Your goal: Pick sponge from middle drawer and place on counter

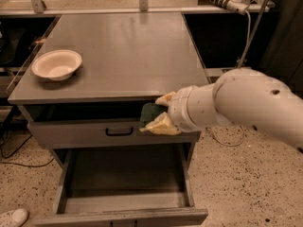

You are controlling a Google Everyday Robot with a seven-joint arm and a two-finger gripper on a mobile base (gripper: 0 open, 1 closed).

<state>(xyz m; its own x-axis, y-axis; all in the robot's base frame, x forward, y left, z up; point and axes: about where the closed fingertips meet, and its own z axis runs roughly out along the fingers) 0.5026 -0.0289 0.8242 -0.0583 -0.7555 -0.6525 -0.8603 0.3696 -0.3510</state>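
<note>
My gripper (158, 113) is shut on the sponge (150, 113), whose dark green face shows between the two cream fingers (162, 125). It holds the sponge in the air at the counter's front edge, right of centre, in front of the upper drawer front. The middle drawer (124, 174) is pulled wide open below, its bare grey floor showing. The counter (123, 51) is a flat grey metal top just above and behind the gripper. My white arm comes in from the right.
A white bowl (56, 64) sits on the counter's left side. The upper drawer front with a black handle (119, 132) is slightly open. A narrow shelf bar (142, 4) runs behind the counter. A white shoe (12, 217) lies on the speckled floor at lower left.
</note>
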